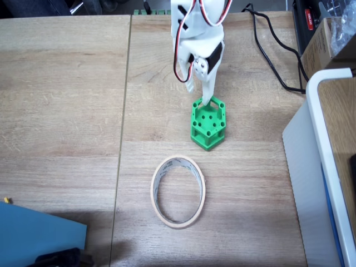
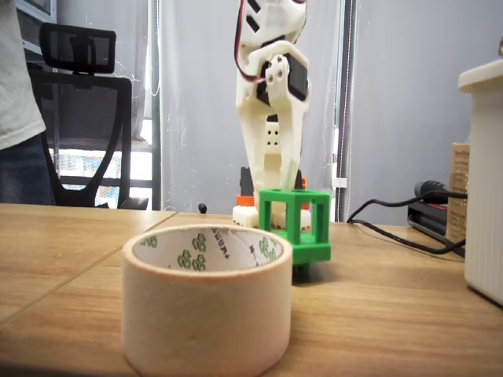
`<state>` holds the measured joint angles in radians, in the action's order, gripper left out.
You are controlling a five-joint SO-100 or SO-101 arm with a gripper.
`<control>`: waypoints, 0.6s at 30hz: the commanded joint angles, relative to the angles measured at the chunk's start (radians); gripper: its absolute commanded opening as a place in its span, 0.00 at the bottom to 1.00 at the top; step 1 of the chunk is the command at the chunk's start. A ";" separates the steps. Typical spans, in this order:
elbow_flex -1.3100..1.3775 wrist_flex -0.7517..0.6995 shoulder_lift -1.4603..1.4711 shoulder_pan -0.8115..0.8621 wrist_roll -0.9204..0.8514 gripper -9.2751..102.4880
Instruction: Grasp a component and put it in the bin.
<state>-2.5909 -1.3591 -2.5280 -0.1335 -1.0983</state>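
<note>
The component [image 1: 208,123] is a bright green hexagonal frame with round holes in its top face, standing on the wooden table just past the middle. My white gripper [image 1: 200,93] comes down from the far side. Its longer finger [image 1: 209,95] touches the component's far rim, while the shorter tip hangs to the left, clear of the part, so the jaws stand apart. In the low fixed view the gripper [image 2: 280,184] ends right at the top of the component [image 2: 296,228]. The bin [image 1: 179,191], a beige tape roll, lies flat nearer the camera [image 2: 207,302], a short gap from the part.
A large white-rimmed box [image 1: 320,167] fills the right side of the table. Black cables [image 1: 272,61] trail across the far right. A blue sheet [image 1: 39,236] lies at the near left corner. A chair [image 2: 82,118] and a person's sleeve [image 2: 20,71] stand behind the table.
</note>
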 commanded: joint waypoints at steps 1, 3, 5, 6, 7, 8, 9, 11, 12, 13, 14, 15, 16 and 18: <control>0.025 0.025 0.083 0.008 -0.005 0.22; 0.025 0.080 0.103 0.008 -0.003 0.22; 0.025 0.149 0.103 0.008 -0.002 0.22; 0.025 0.183 0.103 0.008 0.000 0.22; 0.023 0.207 0.103 0.008 0.000 0.22; 0.023 0.230 0.106 0.008 0.000 0.22; 0.023 0.253 0.109 0.008 0.000 0.22; 0.023 0.282 0.114 0.008 0.002 0.22; 0.023 0.288 0.114 0.008 0.002 0.22; 0.023 0.290 0.114 0.008 0.002 0.21; 0.023 0.290 0.114 0.008 0.002 0.20; 0.023 0.293 0.114 0.008 0.002 0.19; 0.023 0.298 0.112 0.008 0.002 0.18; 0.023 0.302 0.110 0.008 0.002 0.15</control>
<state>-2.5909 -1.0707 -2.4160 -0.1335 -1.1029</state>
